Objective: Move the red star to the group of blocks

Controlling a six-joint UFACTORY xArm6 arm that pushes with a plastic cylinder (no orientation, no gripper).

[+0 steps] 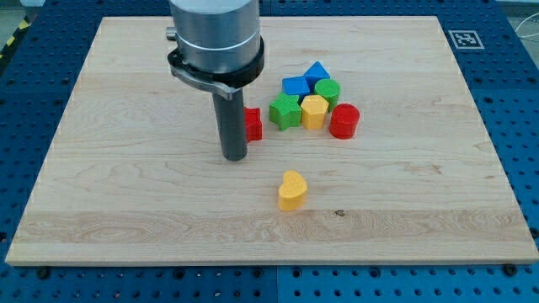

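Note:
The red star (253,124) lies just right of the rod, partly hidden by it. My tip (234,156) rests on the board at the star's lower left, touching or nearly touching it. The group stands right of the star: a green star (285,110), a yellow block (313,111), a red cylinder (344,120), a green cylinder (328,91), a blue block (296,85) and a blue block (317,72) at the back. A narrow gap separates the red star from the green star.
A yellow heart (292,190) lies alone below the group, toward the view's bottom. The wooden board (126,194) sits on a blue perforated table. A fiducial tag (465,38) is at the board's top right corner.

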